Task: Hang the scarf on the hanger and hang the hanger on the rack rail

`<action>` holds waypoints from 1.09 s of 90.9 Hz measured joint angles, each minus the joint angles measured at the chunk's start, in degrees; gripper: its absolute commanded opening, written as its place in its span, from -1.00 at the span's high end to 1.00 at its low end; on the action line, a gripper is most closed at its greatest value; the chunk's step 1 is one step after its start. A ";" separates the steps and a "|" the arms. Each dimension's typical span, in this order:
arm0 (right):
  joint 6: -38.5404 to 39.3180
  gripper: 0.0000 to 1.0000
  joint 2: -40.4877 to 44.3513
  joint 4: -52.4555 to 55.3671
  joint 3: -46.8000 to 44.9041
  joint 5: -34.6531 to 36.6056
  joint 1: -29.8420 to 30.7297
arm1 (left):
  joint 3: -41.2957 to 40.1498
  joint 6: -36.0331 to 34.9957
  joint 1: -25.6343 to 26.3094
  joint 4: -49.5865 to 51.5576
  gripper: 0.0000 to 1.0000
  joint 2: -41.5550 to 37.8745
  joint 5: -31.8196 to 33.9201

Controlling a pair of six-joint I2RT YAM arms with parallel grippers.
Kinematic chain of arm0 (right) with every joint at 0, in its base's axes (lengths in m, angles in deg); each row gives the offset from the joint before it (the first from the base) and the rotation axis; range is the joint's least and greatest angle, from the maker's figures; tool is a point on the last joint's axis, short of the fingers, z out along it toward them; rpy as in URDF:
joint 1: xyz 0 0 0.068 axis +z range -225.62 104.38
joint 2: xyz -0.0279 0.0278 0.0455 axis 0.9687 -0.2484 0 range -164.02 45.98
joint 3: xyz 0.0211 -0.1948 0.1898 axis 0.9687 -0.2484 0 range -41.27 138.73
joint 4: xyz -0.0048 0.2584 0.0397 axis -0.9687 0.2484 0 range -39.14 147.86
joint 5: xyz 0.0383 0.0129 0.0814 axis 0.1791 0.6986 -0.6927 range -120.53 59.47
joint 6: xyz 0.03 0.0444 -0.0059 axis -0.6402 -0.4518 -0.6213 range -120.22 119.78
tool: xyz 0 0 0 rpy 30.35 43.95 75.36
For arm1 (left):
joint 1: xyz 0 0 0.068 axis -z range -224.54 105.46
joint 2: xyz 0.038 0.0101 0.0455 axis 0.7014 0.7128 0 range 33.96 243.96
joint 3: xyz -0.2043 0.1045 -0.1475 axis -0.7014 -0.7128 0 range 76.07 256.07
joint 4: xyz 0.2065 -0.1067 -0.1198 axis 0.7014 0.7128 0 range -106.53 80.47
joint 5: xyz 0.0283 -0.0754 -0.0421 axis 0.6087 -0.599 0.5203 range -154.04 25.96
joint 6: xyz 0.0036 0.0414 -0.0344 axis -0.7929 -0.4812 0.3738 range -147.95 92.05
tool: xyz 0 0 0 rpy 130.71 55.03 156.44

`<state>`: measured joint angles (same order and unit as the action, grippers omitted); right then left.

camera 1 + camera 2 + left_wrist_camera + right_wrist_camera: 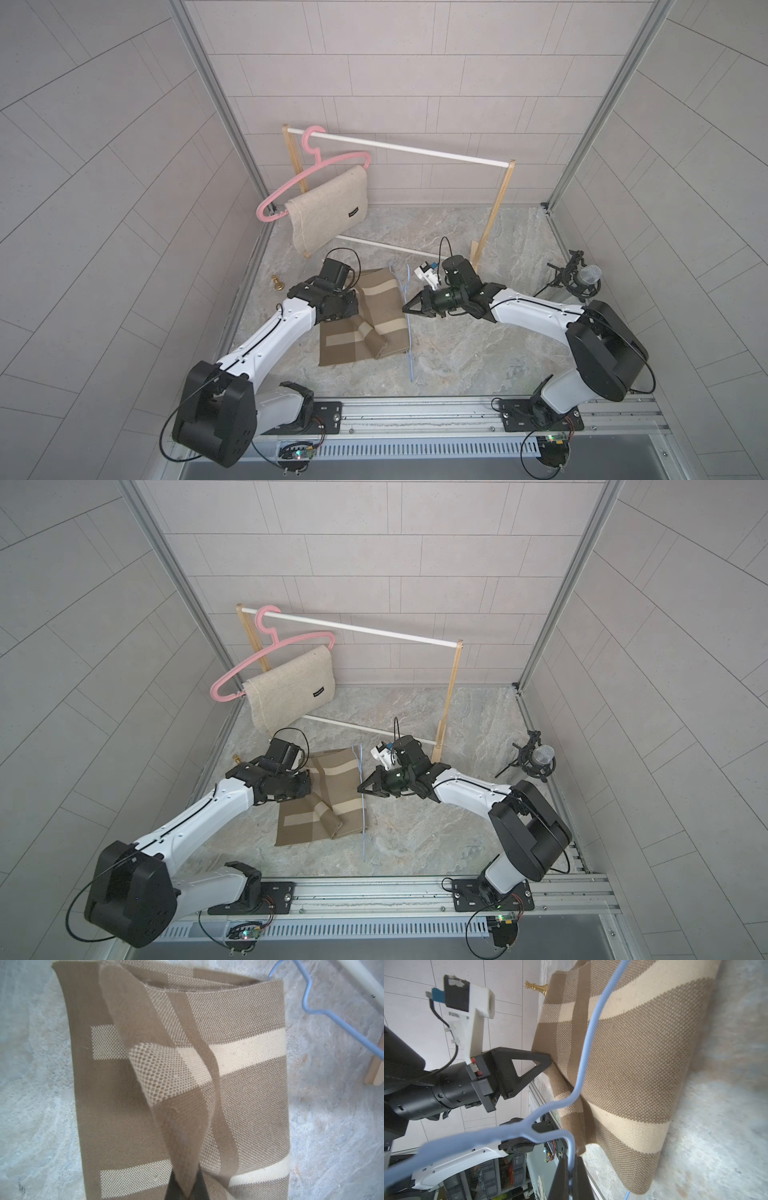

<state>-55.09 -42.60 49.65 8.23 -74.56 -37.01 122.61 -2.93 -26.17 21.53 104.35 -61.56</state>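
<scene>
A brown scarf (361,332) (320,812) with cream stripes lies folded on the marble table. My left gripper (355,305) (308,785) (188,1194) is shut on a fold of the scarf (239,1088), pulling it up into a ridge. A thin blue hanger (408,332) (363,816) (332,1016) stands on edge along the scarf's right side. My right gripper (405,308) (360,788) (572,1169) is shut on the hanger's wire (583,1064), at the scarf's right edge.
A wooden rack with a white rail (415,149) stands at the back. A pink hanger (316,166) with a beige cloth (332,208) hangs from its left end. A gold chess piece (277,284) stands at the left, a microphone (582,278) at the right.
</scene>
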 measured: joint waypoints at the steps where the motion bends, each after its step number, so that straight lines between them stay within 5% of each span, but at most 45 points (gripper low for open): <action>1: -0.22 1.00 -0.04 -0.20 -0.02 -0.11 0.07 | 0.13 -0.13 -0.26 0.15 1.00 0.11 -0.17; 45: -4.37 1.00 -0.72 -8.83 -3.54 3.78 0.55 | 10.40 -9.57 -10.75 9.77 0.98 4.52 -5.22; 99: 8.26 1.00 -1.01 1.64 -2.82 8.31 0.33 | 10.40 -13.05 -15.30 13.07 0.95 10.88 -5.97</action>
<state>-46.83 -43.61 51.29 5.41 -66.25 -36.68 133.02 -15.98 -41.47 34.60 115.23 -67.53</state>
